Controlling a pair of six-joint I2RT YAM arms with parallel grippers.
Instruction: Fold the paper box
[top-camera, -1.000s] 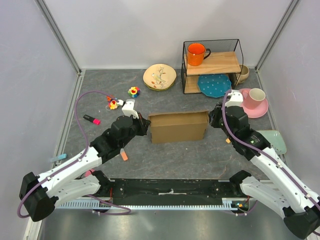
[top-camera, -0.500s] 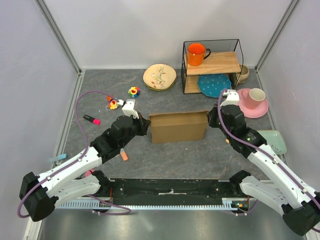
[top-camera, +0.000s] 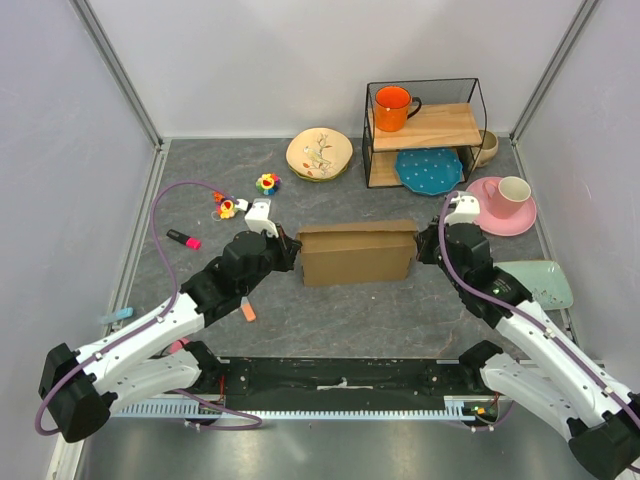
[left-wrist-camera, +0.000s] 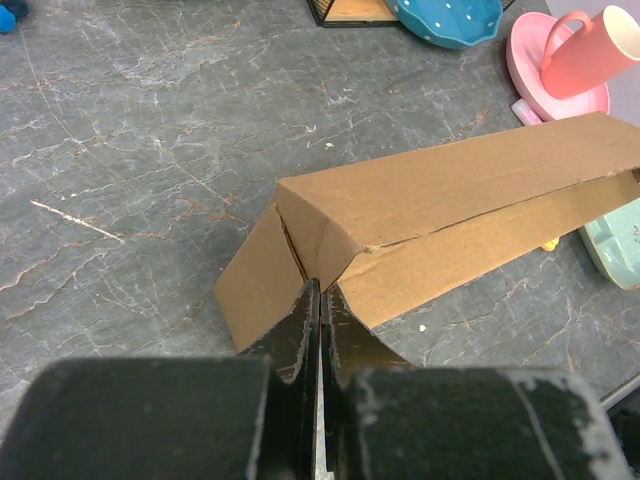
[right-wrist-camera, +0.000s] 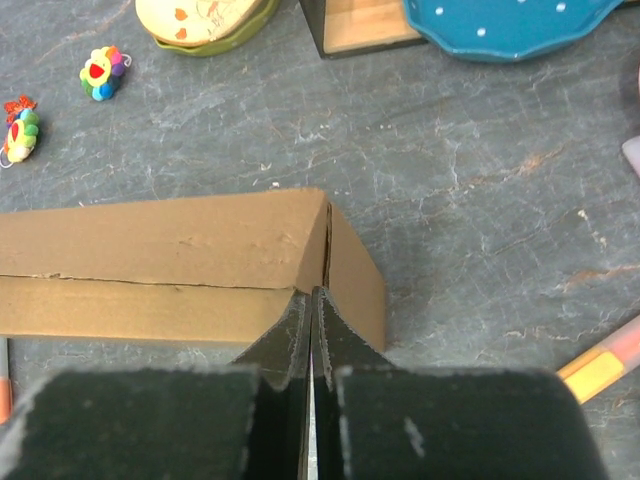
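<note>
The paper box (top-camera: 357, 255) is a long, plain brown cardboard shape lying across the middle of the table, with its top flap folded down. My left gripper (top-camera: 292, 252) is shut, its tips against the box's left end. In the left wrist view the gripper (left-wrist-camera: 320, 290) meets the corner crease of the box (left-wrist-camera: 450, 195), with nothing visible between the fingers. My right gripper (top-camera: 420, 245) is shut at the right end. In the right wrist view the gripper (right-wrist-camera: 313, 295) touches the end seam of the box (right-wrist-camera: 160, 245).
A black wire shelf (top-camera: 425, 127) behind the box holds an orange mug (top-camera: 393, 107) and a blue plate (top-camera: 428, 168). A cream plate (top-camera: 319, 153), a pink cup on its saucer (top-camera: 508, 200), a green plate (top-camera: 545, 280), small toys (top-camera: 267, 183) and markers (top-camera: 183, 239) lie around.
My right gripper has closed its jaws and shifted slightly toward the near side at the box's right end. The left arm and the box have stayed put.
</note>
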